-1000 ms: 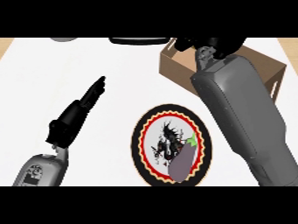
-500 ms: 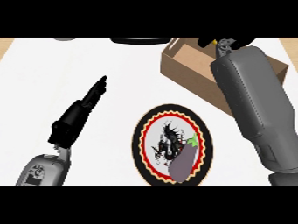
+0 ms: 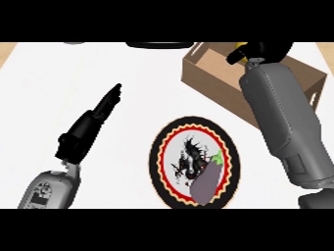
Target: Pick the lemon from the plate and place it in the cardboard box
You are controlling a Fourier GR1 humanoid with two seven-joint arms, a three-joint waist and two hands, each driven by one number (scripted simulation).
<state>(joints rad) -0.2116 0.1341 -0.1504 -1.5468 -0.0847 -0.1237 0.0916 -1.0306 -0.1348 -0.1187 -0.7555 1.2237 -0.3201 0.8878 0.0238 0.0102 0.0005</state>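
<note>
Head view. The white tabletop (image 3: 46,88) fills the picture. At 12 o'clock, along the far edge, a dark flat object (image 3: 155,45) is cut off by the frame, and a small grey thing (image 3: 72,43) shows at 11 o'clock; neither can be told more closely. The left hand (image 3: 90,128) lies at 9 o'clock, released, its fingers straight and pointing toward 1 o'clock, holding nothing, well apart from the other things. Its grey left forearm (image 3: 50,188) comes in at 7 o'clock.

The right forearm (image 3: 285,122) is the main obstruction. It rises from 5 o'clock to 1 o'clock, crosses the right half of the cardboard box (image 3: 213,83) and hides the middle of its opening and part of its near wall. The right hand (image 3: 267,49) sits at the end of it at 1 o'clock, over the box's open top, clenched around the lemon (image 3: 235,55), of which only a yellow sliver shows at the hand's 9 o'clock side. Whether the lemon is below the rim cannot be told.

The box stands at 1 o'clock, open upward, a long side turned toward the plate. The visible part of its inside shows only brown wall and floor.

The plate (image 3: 157,162) lies at 6 o'clock, near the box's 7 o'clock side but apart from it, with a dark rim and a red and yellow border. A purple eggplant (image 3: 207,180) lies on the plate's 5 o'clock part, its green stem end toward 1 o'clock.
</note>
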